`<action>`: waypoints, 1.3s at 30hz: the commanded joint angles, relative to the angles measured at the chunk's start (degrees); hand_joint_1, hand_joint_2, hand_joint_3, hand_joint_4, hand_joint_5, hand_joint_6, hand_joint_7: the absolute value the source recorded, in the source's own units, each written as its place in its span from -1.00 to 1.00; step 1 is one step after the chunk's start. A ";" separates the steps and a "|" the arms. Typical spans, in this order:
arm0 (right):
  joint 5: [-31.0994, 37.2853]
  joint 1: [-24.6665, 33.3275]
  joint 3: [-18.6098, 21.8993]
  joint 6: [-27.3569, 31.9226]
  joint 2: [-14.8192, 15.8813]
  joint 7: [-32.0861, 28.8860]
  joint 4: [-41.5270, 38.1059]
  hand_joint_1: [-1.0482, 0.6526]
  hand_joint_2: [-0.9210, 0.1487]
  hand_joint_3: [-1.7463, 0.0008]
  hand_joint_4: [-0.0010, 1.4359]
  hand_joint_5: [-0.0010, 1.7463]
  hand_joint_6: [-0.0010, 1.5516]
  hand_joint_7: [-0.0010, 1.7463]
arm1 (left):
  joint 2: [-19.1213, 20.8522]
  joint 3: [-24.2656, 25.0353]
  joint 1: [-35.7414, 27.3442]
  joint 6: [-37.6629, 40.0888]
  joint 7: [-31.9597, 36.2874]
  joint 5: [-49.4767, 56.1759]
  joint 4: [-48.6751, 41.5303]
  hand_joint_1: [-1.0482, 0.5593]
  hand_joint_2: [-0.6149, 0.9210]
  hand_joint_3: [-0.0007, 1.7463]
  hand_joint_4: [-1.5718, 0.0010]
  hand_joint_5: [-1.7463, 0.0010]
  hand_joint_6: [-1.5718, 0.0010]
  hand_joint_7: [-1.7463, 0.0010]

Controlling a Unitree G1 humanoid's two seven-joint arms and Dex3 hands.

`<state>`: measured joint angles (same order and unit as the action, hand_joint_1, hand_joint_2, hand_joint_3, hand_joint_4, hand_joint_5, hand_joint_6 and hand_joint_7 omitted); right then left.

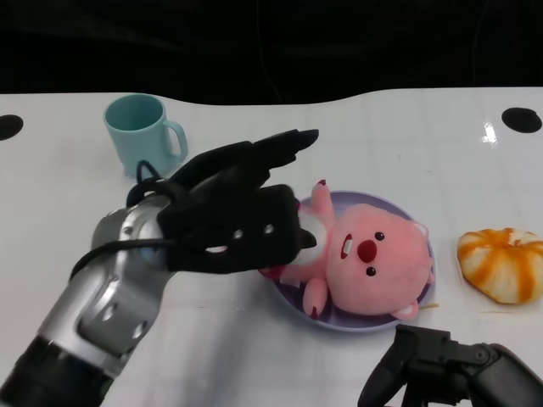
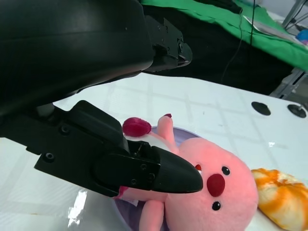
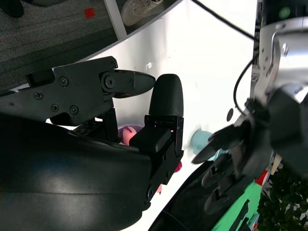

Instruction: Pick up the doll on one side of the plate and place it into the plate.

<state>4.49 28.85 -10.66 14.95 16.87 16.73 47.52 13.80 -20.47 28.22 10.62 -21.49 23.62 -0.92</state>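
The left hand (image 1: 233, 216) hovers over the left edge of the plate, fingers spread and stretched away from the robot, palm just above the body of the pink plush doll with the red nose (image 1: 361, 263). The left wrist view shows one fingertip (image 2: 163, 171) above the doll, and nothing wraps it, so I judge the hand released. The doll lies directly under and just beyond the palm, on its back inside the shallow lilac round plate (image 1: 424, 292), head toward the right hand. It looks light, soft and squashy, not slippery or fragile; its narrow body between the arms gives the best hold, since the big round head would bulge out of a grip. The right hand (image 1: 450, 369) holds still in the air, near the plate, slack and empty.
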 commanded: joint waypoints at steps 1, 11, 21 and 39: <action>-0.56 -0.01 0.80 -0.26 0.51 0.16 0.18 -0.09 -1.00 0.61 -0.05 0.78 -0.22 0.46 | 0.99 3.24 -3.69 -0.98 0.81 -2.37 4.65 -0.69 1.00 -0.76 0.91 0.53 0.73 0.92; -0.14 -0.40 0.82 -0.40 0.80 0.32 0.15 -0.09 -1.00 0.61 -0.05 0.79 -0.22 0.46 | -0.23 11.20 -15.65 -10.18 5.98 -9.52 11.90 -0.44 1.00 -0.85 0.71 -0.05 0.33 0.81; -0.06 -0.66 0.47 -0.06 0.54 0.19 0.48 -0.09 -1.00 0.61 -0.04 0.79 -0.22 0.47 | -5.06 16.09 -28.63 -17.92 10.71 -18.69 17.55 0.17 0.56 -0.05 0.11 -0.43 -0.01 0.20; -0.35 -0.34 0.47 1.00 0.50 0.12 1.89 -0.08 -1.00 0.61 -0.04 0.79 -0.22 0.46 | -6.17 17.93 -48.02 12.73 10.44 -41.31 44.13 0.13 0.34 0.57 -0.12 -1.00 0.02 -0.84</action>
<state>4.53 28.36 -10.87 15.53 16.98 16.89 48.53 7.13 -3.12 -18.44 20.68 -11.70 -15.88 40.81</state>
